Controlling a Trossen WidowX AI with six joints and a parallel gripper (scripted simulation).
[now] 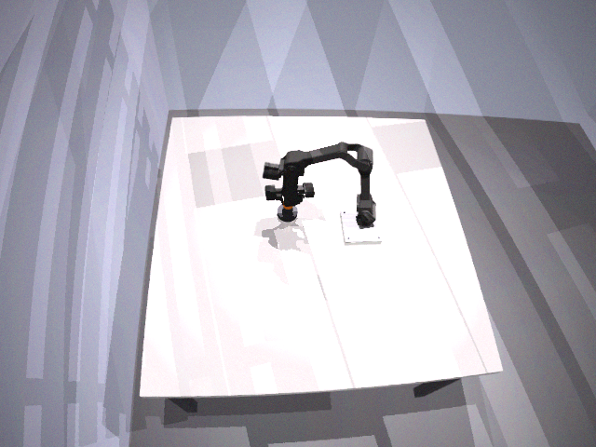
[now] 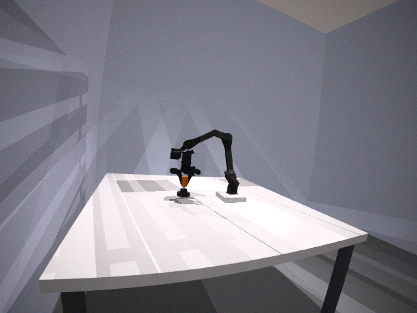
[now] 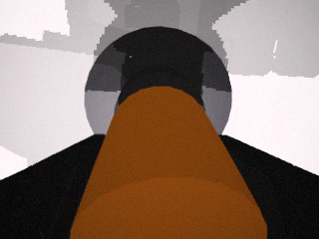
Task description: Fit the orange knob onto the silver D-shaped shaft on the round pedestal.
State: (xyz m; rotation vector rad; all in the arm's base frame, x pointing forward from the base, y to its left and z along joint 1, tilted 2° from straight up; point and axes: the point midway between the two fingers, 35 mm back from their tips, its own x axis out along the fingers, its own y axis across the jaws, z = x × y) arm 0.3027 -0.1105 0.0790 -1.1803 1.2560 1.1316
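Gripping the orange knob (image 1: 288, 207) (image 2: 184, 180) (image 3: 164, 134) upright between the closed-in fingers of the hand (image 1: 288, 204) (image 2: 184, 183) (image 3: 161, 146). Holding it above the dark round pedestal (image 1: 287, 218) (image 2: 183, 193) (image 3: 159, 50), with a sliver of pale shaft (image 2: 184, 188) showing between in the exterior view, so not sitting fully down. Working nearer the far edge of the bench (image 1: 240, 312) (image 2: 168, 283) (image 3: 279, 115) than the near one in the top view, and nearer its left edge than its right. Reaching over with the black arm (image 1: 323, 153) (image 2: 202, 136) from a white base plate (image 1: 356, 240) (image 2: 232, 199) nearer the right edge. Hiding the knob's hole underneath, so leaving the flat sides' alignment impossible to tell.
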